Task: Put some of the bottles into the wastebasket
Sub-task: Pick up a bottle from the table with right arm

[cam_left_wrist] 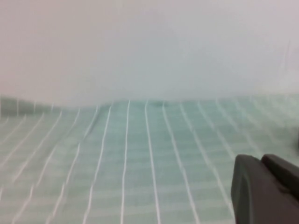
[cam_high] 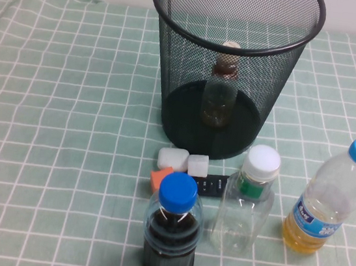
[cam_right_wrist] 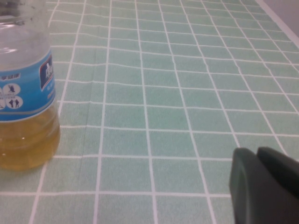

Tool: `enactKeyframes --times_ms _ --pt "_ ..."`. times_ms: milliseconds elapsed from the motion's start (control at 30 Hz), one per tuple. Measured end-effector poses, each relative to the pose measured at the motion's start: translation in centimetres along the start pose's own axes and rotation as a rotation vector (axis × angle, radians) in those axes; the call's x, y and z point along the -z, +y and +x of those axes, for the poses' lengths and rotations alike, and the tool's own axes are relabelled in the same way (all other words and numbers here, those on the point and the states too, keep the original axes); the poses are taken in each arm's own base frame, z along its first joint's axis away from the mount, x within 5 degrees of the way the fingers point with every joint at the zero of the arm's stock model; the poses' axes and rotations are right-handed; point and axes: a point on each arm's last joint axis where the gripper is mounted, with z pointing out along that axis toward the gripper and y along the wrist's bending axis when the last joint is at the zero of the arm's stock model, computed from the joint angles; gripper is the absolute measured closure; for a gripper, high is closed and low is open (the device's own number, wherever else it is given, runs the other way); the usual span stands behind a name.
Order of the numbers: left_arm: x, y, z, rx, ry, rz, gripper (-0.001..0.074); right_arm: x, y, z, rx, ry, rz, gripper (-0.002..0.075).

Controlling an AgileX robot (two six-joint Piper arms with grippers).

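The black wire-mesh wastebasket (cam_high: 174,60) stands at the back middle of the green checked cloth. The small slim clear bottle (cam_high: 221,86) with cream cap and brown neck label stands upright inside it. The bigger squarish clear bottle (cam_high: 248,201) with white cap and green neck band stands upright on the cloth in front of the basket. Neither arm shows in the high view. My left gripper (cam_left_wrist: 261,161) is shut and empty, low over bare cloth. My right gripper (cam_right_wrist: 257,151) is shut and empty over the cloth, apart from the yellow-liquid bottle.
A blue-capped bottle of dark liquid (cam_high: 171,237) stands at the front middle. A blue-capped bottle of yellow liquid (cam_high: 330,199) stands at the right and shows in the right wrist view (cam_right_wrist: 23,93). Two white blocks (cam_high: 173,158), an orange block (cam_high: 160,178) and a small black item (cam_high: 214,185) lie before the basket.
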Motion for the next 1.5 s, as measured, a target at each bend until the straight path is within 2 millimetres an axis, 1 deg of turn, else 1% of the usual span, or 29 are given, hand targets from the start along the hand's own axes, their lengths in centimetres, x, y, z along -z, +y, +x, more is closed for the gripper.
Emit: enactKeyframes --times_ms 167,267,467,1500 --pt "0.3 0.0 1.9 -0.007 0.193 -0.014 0.0736 0.0 0.0 0.0 0.000 0.000 0.000 0.0733" --pt "0.5 -0.1 2.7 -0.025 0.276 -0.003 0.0736 0.0 0.0 0.0 0.000 0.000 0.000 0.0733" --pt "0.7 -0.1 3.3 -0.034 0.344 0.010 0.0736 0.0 0.0 0.0 0.000 0.000 0.000 0.0733" --pt "0.7 -0.1 3.4 -0.035 0.357 0.010 0.0737 0.0 0.0 0.0 0.000 0.000 0.000 0.0733"
